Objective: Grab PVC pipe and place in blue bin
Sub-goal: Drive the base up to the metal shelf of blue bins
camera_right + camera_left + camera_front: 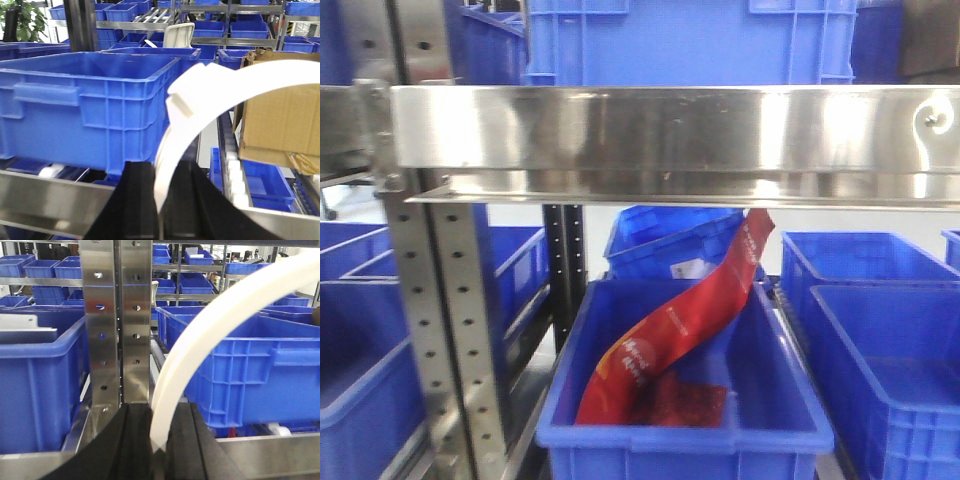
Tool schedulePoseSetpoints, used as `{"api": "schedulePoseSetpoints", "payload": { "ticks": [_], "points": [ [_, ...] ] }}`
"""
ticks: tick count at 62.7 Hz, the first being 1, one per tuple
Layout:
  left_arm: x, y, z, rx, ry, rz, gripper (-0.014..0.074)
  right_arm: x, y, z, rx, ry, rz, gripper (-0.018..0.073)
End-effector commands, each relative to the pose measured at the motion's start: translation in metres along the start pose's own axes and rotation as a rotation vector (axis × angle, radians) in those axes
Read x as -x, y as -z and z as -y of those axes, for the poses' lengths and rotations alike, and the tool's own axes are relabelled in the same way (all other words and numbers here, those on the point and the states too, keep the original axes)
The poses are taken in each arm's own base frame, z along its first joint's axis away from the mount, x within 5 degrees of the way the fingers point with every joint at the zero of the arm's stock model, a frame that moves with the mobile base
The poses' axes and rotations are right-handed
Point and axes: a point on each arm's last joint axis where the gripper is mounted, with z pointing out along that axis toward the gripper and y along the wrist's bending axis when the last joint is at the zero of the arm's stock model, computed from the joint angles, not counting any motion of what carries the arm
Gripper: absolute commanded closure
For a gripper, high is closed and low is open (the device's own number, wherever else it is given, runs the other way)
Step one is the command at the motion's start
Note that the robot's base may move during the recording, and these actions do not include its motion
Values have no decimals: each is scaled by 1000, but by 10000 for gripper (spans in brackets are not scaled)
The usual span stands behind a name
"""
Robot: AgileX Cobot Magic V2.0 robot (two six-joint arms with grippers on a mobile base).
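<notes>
Nearest to the lens of the left wrist view, the two black fingers of the left claw (157, 436) are pressing together on one end of the white PVC pipe (225, 307). The pipe is rising from the lower centre and curving to the upper right of the frame. In the right wrist view the right claw (160, 200) is clamping the pipe in the same way, and there it is arching to the right edge.

I judge that both arms are holding the pipe because it is long and flexible; with one grip it would be sagging. The pipe is hanging in the air, not yet inside any container.

The blue bin (85, 100) is standing just beside it, at the left of the right wrist view, probably the goal. A cardboard box (280, 120) is sitting at the right, behind the arc.

The bins are resting on steel shelves. A perforated steel upright (117, 315) is standing close to the left claw and could be catching the pipe. In the front view a steel shelf beam (660, 125) is crossing the upper frame, and a red packet (680, 330) is leaning in a lower bin (690, 435). Behind, many racks with blue bins are filling the room.
</notes>
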Motion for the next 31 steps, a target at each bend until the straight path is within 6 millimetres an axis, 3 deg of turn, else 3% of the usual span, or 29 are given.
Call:
{"api": "schedulePoseSetpoints", "payload": {
  "ticks": [1, 31],
  "points": [
    [4, 1, 1, -5, 9, 32, 708, 1, 1, 0, -1, 14, 18, 721],
    [4, 1, 1, -5, 9, 32, 708, 1, 1, 0, -1, 14, 18, 721]
  ]
}}
